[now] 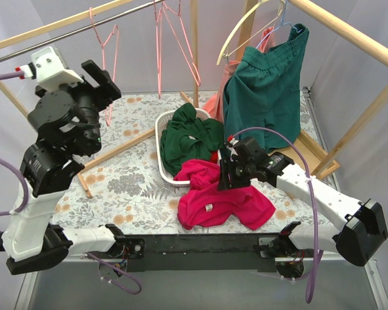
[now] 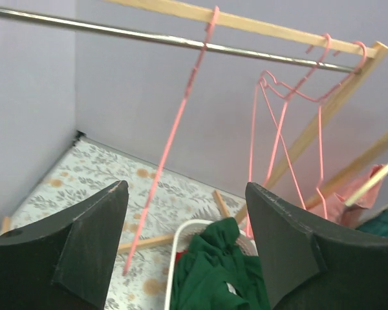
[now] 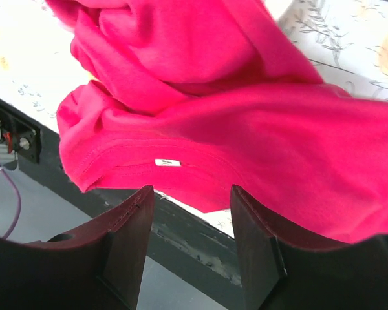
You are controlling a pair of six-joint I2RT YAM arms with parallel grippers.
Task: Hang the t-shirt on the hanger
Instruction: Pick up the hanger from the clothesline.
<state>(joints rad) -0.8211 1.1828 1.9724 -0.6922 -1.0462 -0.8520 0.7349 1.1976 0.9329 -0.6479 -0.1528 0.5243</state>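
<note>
The t-shirt (image 1: pixel 223 197) lies crumpled on the flower-patterned table (image 1: pixel 129 174) at its near edge, touching the white basket (image 1: pixel 163 161) on that basket's near right side. It is on no hanger. Behind it, teal shorts (image 1: pixel 265 90) hang from the wooden rack, and a dark green garment (image 1: pixel 191 139) spills out of the basket.

The hanger (image 2: pixel 173 129) hangs from the wooden rail (image 2: pixel 116 31) at the back left. Two more pink wire hangers (image 2: pixel 320 148) hang further right on that rail.

The left gripper (image 2: pixel 184 194) is raised high and points at the rail. Its jaws are spread wide with nothing between them, and the hanger is just beyond the fingertips.

The right gripper (image 3: pixel 189 194) is low over the shirt. Its jaws are parted with no cloth pinched between them, though I cannot tell whether the tips touch the fabric. The shirt's small white neck label (image 3: pixel 167 163) shows just ahead of the fingers.
</note>
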